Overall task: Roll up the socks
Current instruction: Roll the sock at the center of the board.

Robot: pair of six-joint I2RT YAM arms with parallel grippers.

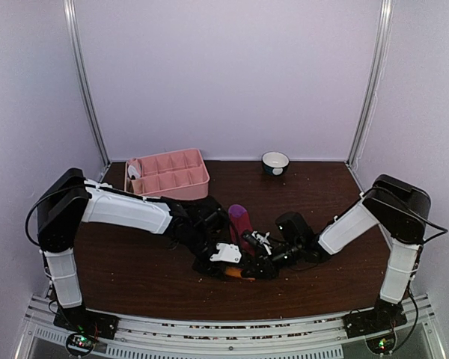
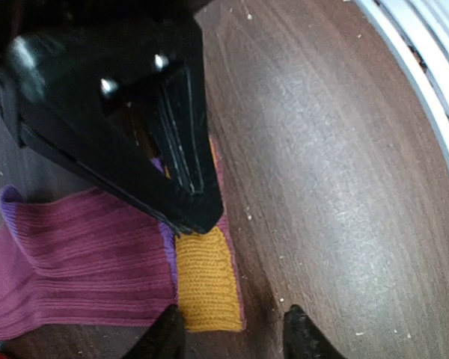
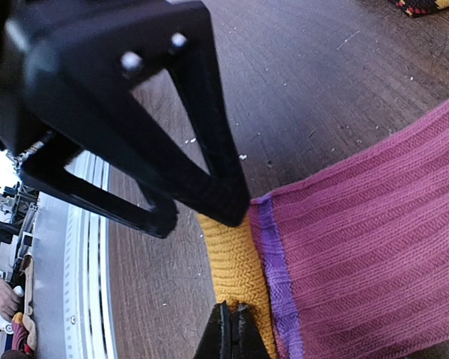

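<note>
A magenta-pink ribbed sock (image 1: 239,223) lies flat at the table's middle, with a purple band and an orange-yellow end (image 2: 203,280) toward the near edge. In the right wrist view the sock (image 3: 374,254) fills the lower right. My right gripper (image 3: 233,335) has its jaws together on the edge of the orange end (image 3: 239,273). My left gripper (image 2: 233,338) is open, with one fingertip (image 2: 167,335) at the corner of the orange end and the other on bare table. A black argyle sock (image 3: 426,6) shows only at a corner of the right wrist view.
A pink compartment tray (image 1: 168,176) stands at the back left with a small white item in one cell. A white bowl (image 1: 275,162) sits at the back centre. The metal rail (image 2: 434,97) of the table's near edge runs on the near side of the grippers.
</note>
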